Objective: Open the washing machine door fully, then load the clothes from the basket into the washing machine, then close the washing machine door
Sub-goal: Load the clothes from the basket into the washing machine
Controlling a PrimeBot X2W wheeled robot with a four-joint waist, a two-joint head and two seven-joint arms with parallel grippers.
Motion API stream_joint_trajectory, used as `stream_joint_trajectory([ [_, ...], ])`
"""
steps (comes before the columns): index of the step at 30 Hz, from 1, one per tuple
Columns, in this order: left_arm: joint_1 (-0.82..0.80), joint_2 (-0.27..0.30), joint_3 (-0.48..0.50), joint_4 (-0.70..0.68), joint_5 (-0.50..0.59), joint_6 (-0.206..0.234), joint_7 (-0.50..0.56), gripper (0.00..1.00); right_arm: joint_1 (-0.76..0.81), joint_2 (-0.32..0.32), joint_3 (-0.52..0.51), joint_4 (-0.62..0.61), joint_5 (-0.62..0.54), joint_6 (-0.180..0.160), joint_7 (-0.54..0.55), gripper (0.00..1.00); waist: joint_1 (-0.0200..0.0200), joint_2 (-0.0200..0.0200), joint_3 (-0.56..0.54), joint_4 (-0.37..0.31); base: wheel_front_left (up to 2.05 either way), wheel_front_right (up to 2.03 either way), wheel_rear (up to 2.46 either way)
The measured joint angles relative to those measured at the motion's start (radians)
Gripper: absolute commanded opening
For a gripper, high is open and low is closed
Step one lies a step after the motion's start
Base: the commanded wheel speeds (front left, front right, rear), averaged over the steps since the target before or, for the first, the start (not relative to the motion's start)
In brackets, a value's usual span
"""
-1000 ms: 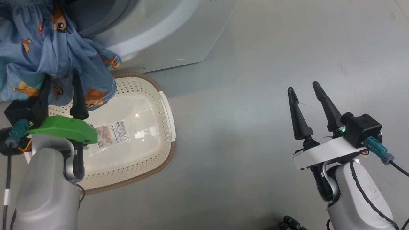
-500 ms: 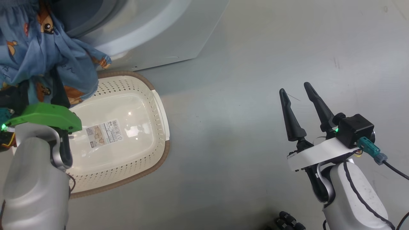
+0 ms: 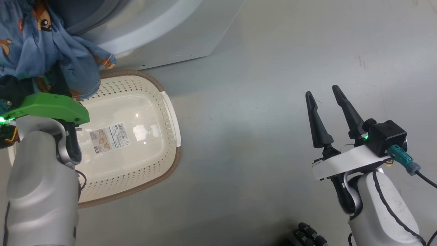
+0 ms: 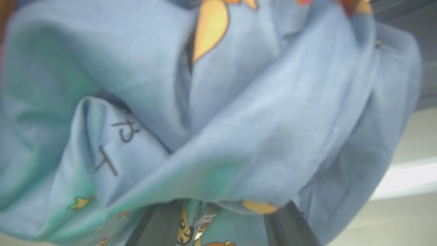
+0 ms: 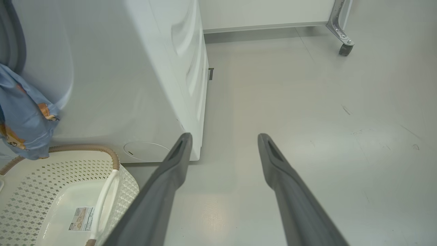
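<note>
1. The light blue, cartoon-printed fabric clothes [image 3: 30, 44] hang at the mouth of the big white washing machine [image 3: 164, 30], above the cream perforated plastic basket [image 3: 160, 95].
2. The left gripper [image 4: 218, 218] is buried in that fabric; whether it grips cannot be told.
3. The right gripper [image 3: 322, 91] is spread wide over the grey floor [image 3: 256, 136].

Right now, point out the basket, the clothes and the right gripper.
basket [image 3: 136, 172]: head view, perforated wall.
clothes [image 3: 34, 51]: head view, blue fabric fold.
right gripper [image 3: 322, 91]: head view, midway between its fingertips.
</note>
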Motion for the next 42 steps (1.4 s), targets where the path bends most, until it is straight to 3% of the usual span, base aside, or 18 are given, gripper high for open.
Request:
stream_joint_trajectory([
  [1,-0.002,-0.004,-0.002,0.001,0.000,-0.001,-0.002,0.28,0.000,0.000,-0.005,0.000,0.000,0.000,0.000,1.00,0.0000,0.0000,0.000,0.002,0.00,0.00,0.00],
  [4,-0.006,-0.011,-0.001,0.001,0.000,-0.001,-0.008,0.00,-0.002,0.000,-0.012,0.000,0.000,0.000,0.000,1.00,0.0000,0.0000,-0.002,0.012,0.00,0.00,0.00],
  [11,0.003,-0.027,0.017,-0.031,-0.001,-0.013,-0.007,0.00,-0.006,0.000,-0.018,0.001,0.000,0.000,0.000,1.00,0.0001,0.0000,-0.011,0.039,0.00,0.00,0.00],
  [26,0.088,-0.038,0.002,-0.208,-0.018,-0.091,-0.009,0.00,-0.006,0.000,-0.007,0.023,0.004,0.000,0.000,1.00,0.0001,0.0000,-0.055,0.078,0.00,0.00,0.00],
  [33,0.084,-0.040,-0.024,-0.285,-0.027,-0.115,-0.012,0.00,-0.006,0.000,0.028,0.037,0.026,0.000,0.000,1.00,0.0001,0.0000,-0.077,0.065,0.00,0.00,0.00],
  [42,0.000,-0.023,-0.036,-0.299,-0.020,-0.112,0.003,0.00,-0.005,0.000,0.075,0.044,0.076,0.000,0.000,1.00,0.0000,0.0000,-0.094,0.023,0.00,0.00,0.00],
])
